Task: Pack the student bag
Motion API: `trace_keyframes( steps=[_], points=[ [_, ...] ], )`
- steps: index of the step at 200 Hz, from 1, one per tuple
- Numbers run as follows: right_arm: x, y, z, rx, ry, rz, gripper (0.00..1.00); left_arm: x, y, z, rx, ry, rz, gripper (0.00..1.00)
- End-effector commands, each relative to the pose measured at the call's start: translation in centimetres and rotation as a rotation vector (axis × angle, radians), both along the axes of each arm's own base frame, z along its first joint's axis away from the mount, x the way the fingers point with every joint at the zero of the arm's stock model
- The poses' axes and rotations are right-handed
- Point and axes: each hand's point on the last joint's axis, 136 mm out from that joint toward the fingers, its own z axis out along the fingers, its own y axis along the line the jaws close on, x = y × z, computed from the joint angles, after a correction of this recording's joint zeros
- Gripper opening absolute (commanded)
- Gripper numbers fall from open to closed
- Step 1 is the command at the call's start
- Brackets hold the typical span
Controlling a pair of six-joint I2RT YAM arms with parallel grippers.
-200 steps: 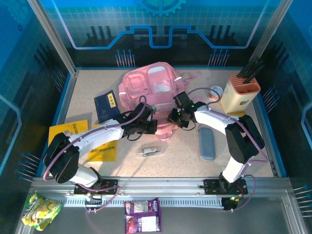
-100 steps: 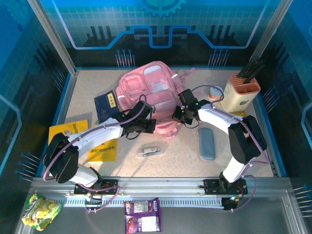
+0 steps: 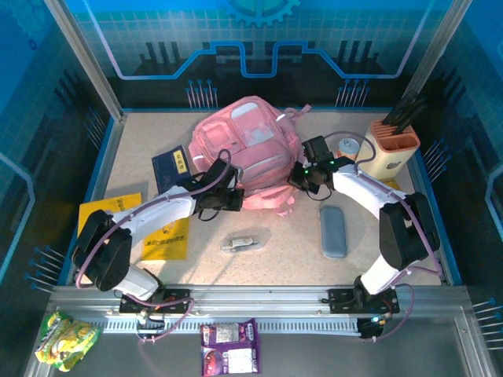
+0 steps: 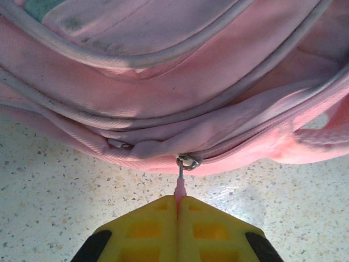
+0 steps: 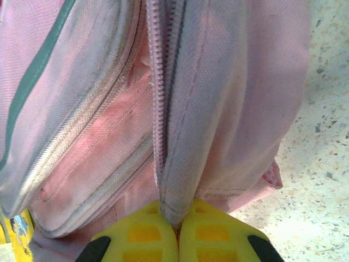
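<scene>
Two arms meet at the student bag (image 3: 247,145), which lies near the middle of the tabletop's (image 3: 299,259) far edge. In the top view the left fingers (image 3: 228,196) sit at its near side and the right fingers (image 3: 302,179) at its right side, with their tips hard to make out. In the left wrist view, the left fingers are closed tight on the pink zip pull (image 4: 180,187). In the right wrist view, the right fingers are shut on a fold of bag fabric beside a zipper (image 5: 158,82). The step looks like unzipping. Next, the pull needs drawing along its track while the fold is held taut. The bag's inside is hidden.
</scene>
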Motion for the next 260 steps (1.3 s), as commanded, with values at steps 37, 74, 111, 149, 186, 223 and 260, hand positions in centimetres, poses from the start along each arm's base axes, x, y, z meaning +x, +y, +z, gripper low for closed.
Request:
trace_keyframes(
  steps=[37,74,111,149,186,223,260],
  points=[
    [0.6,-0.7,3.6,0.073,-0.082,-0.023,0.0,0.4,3.8,-4.4,0.174,0.031,0.08,0.0],
    [0.1,-0.7,4.0,0.091,-0.082,-0.013,0.0,1.9,5.9,-4.7,0.199,0.0,0.175,0.0],
    [-0.5,-0.4,4.2,0.128,-0.073,0.005,0.0,3.7,7.5,-4.9,0.179,-0.04,0.245,0.0],
    [-1.1,-0.3,3.6,0.138,-0.053,0.03,0.0,5.8,9.5,-5.1,0.203,-0.085,0.334,0.0],
    [-1.6,-0.2,3.0,0.146,-0.041,0.032,0.0,7.9,11.7,-4.6,0.171,-0.137,0.436,0.0],
    [-2.2,0.5,2.3,0.15,-0.028,0.041,0.0,10.3,11.8,-4.5,0.118,-0.153,0.459,0.0],
    [-2.4,2.8,1.3,0.152,-0.028,0.063,0.0,11.9,10.7,-4.3,0.075,-0.16,0.434,0.0]
  ],
)
